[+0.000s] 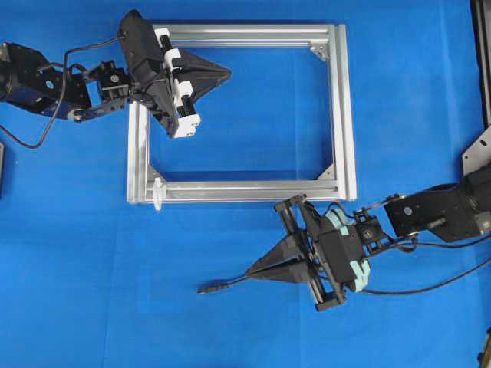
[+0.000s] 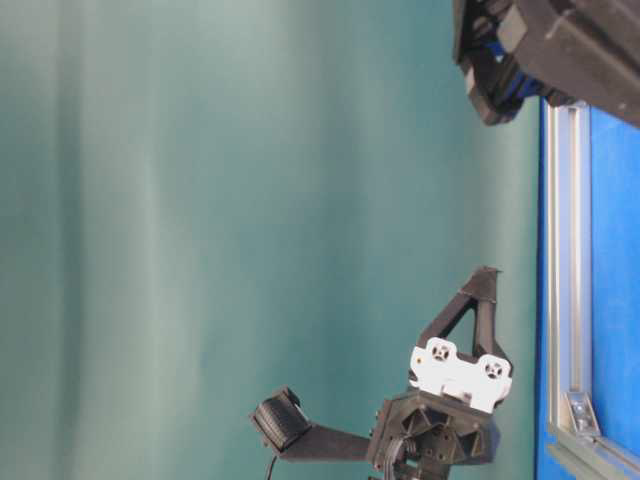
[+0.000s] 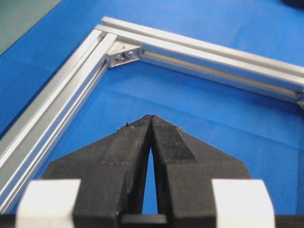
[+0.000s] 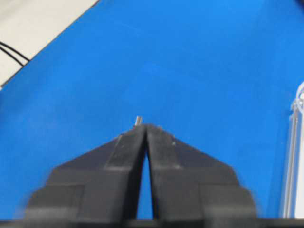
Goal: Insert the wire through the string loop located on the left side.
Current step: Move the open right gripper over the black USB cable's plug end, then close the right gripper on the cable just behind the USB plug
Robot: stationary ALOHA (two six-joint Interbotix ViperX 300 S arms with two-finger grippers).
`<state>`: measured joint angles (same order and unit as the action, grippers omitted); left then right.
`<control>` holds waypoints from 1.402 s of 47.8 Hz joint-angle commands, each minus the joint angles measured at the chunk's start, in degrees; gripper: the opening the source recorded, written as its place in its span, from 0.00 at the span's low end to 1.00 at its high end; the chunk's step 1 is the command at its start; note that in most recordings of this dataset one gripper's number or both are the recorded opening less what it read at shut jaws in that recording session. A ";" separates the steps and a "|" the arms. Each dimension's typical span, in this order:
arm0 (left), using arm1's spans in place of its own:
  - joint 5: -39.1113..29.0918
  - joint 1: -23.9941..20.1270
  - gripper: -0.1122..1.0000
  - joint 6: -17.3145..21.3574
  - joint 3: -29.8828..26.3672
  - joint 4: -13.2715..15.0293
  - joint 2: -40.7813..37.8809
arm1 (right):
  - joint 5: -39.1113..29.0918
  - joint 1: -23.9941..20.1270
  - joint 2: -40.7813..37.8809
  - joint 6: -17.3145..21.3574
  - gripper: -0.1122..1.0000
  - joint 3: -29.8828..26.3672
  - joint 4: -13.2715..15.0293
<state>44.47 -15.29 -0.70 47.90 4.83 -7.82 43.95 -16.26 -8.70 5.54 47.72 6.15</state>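
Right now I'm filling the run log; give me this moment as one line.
left pincer: shut, empty, over frame | right pincer: shut on wire | string loop: not threaded

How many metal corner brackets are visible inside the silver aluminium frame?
3 in the overhead view, inside the silver aluminium frame: top-right bracket, bottom-right bracket, bottom-left bracket. The top-left corner is covered by the left gripper, so a fourth may be hidden.
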 commanded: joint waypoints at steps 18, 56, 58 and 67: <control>0.18 -0.09 0.10 0.18 -0.18 -0.18 1.58 | 0.18 -1.05 0.00 2.99 0.85 -0.97 -1.32; -1.41 0.00 0.10 0.09 -0.09 -0.18 1.67 | 3.16 -2.55 -14.50 7.29 0.88 -6.42 -6.77; -1.41 -0.09 0.10 0.09 -0.09 -0.18 1.58 | 3.16 -2.55 -14.50 7.29 0.87 -6.33 -6.77; -1.49 -0.09 0.10 0.09 -0.18 -0.18 1.58 | 3.16 -2.46 -15.21 7.29 0.81 -6.68 -6.68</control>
<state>42.80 -15.38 -0.62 48.25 4.75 -7.82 46.49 -18.46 -24.52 12.83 41.84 -0.44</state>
